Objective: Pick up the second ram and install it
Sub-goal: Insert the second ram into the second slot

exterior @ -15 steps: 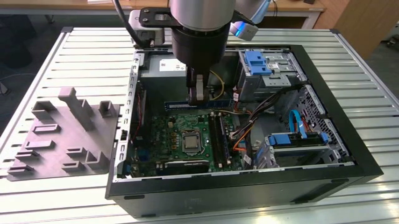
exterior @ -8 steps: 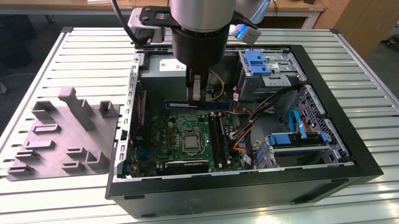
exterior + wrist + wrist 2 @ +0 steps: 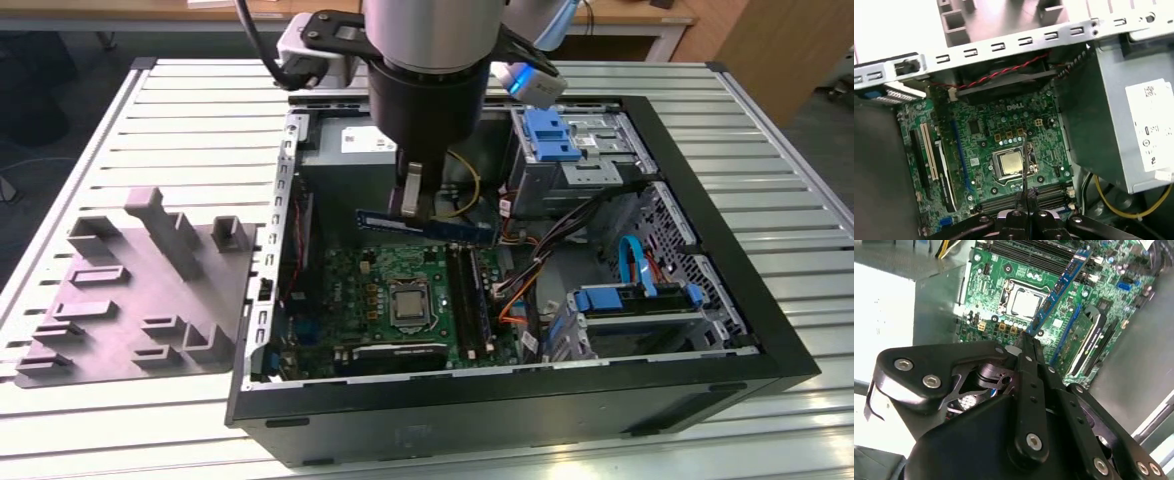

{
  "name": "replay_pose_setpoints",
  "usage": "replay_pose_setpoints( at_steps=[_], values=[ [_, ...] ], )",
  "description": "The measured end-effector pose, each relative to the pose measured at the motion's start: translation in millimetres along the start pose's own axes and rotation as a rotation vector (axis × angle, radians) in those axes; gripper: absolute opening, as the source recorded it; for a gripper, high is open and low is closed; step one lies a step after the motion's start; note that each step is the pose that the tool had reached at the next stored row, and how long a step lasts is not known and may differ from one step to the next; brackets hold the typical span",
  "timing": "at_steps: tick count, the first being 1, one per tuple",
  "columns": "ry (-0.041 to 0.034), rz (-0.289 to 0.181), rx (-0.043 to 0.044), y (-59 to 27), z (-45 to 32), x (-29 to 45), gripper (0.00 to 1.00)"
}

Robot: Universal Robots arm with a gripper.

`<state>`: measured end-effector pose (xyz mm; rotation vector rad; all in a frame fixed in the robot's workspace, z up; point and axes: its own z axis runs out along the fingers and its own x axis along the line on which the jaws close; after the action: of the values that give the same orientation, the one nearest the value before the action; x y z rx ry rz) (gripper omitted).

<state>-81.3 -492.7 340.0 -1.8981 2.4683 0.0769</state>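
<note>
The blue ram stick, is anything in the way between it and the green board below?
Nothing visible blocks it. The gripper holds the second ram near its middle, in the air above the motherboard. Only open space lies between it and the long black slots.

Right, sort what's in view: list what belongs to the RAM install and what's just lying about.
Job: long thin blue circuit-board strip, the second ram, clamped in the gripper; green motherboard with its long black slots.
Lying about: grey metal power supply; chunky blue plastic drive brackets; grey moulded fixture plate; slatted metal table.
</note>
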Motion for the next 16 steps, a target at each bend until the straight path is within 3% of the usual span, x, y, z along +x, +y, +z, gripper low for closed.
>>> replay_pose_setpoints(
  at_steps=[16],
  values=[
    [-0.0066, 0.29, 0.0149, -0.1, 5.2, 0.3, 0.12]
  ],
)
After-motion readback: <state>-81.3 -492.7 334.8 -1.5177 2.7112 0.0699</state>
